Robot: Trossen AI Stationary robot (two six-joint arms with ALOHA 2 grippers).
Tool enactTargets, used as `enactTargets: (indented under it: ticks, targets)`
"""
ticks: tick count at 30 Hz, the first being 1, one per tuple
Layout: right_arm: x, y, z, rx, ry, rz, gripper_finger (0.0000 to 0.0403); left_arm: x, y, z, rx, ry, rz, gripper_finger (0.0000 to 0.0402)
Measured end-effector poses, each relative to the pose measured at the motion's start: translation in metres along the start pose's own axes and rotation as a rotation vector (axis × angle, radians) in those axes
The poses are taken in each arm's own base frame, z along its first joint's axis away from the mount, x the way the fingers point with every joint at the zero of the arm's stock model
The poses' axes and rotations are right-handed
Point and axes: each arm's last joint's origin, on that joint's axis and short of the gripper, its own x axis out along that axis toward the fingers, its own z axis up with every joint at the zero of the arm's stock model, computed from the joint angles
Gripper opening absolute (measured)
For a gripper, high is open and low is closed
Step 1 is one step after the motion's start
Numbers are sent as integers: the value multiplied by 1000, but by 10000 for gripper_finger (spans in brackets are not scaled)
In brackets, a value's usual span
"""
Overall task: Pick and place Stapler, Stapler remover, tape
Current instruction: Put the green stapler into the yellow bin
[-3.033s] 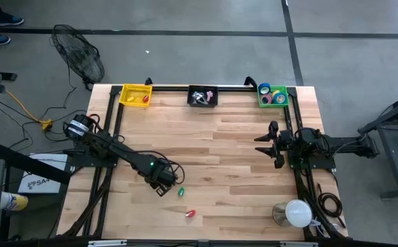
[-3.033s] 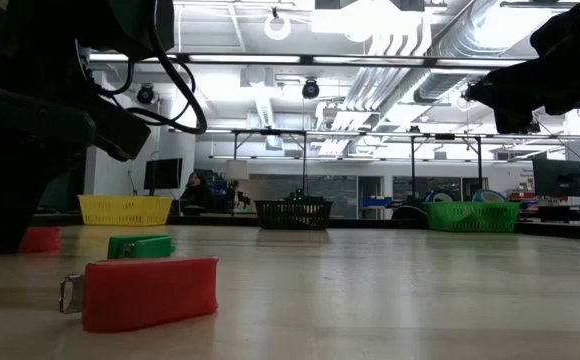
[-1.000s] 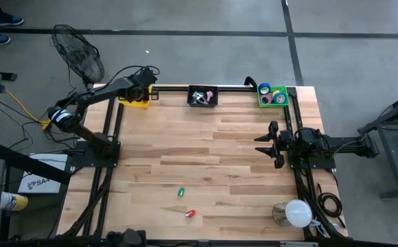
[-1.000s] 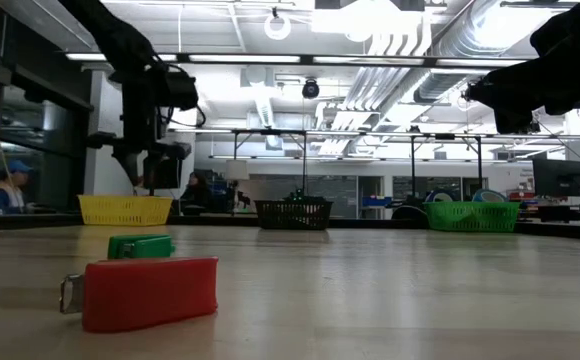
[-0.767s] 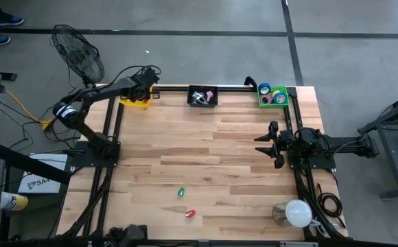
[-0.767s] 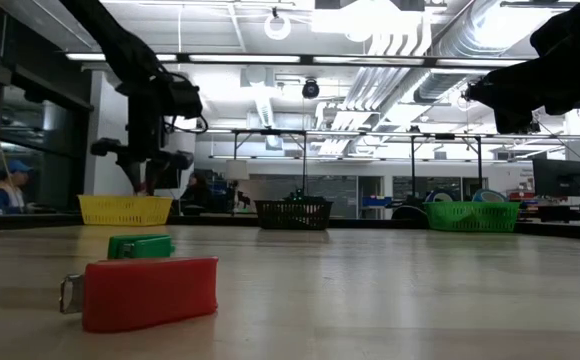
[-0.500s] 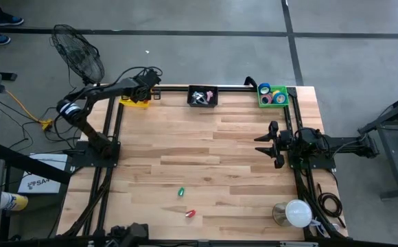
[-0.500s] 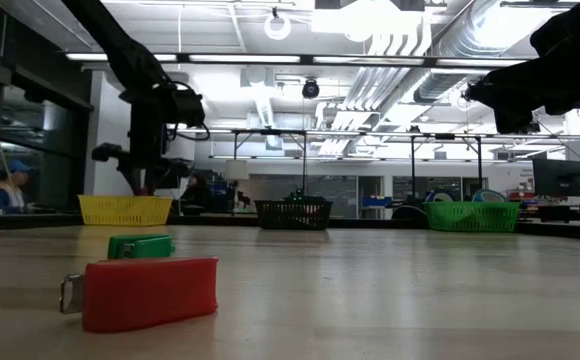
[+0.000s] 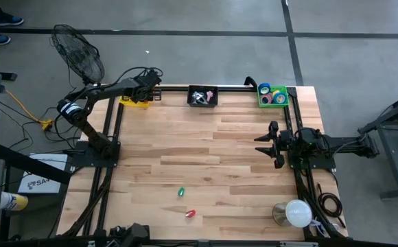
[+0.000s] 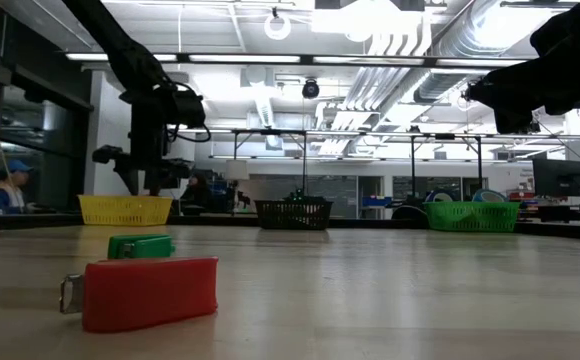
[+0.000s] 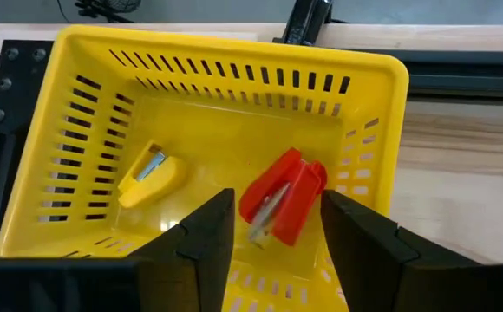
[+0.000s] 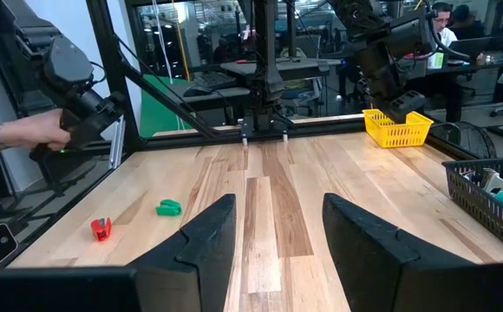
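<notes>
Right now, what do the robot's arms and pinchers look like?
Both arms are dark, thin and jointed, with black cables looping along them. The left gripper and right gripper each have two chunky black fingers with flat, angled faces. No stickers or markings show on them.

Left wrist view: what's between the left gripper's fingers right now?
A red stapler lying inside the yellow basket, seen between the open fingers; a yellow stapler lies beside it.

Left end effector point(image 11: 269, 227) now over the yellow basket point(image 11: 382, 87), fingers parted, red stapler point(image 11: 284, 199) inside.
</notes>
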Motion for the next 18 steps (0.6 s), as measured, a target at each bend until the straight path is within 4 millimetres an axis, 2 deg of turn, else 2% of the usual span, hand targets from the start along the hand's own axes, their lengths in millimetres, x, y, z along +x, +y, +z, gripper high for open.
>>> enactTargets:
  ticks: [8,13,18]
  targets:
    - [0,0,0,0,0,0,165,-5,0,3,37,15,-21,176]
    - [0,0,0,0,0,0,165,-28,0,15,89,31,-78,177]
    - [0,0,0,0,0,0,165,-63,-7,13,168,55,-181,177]
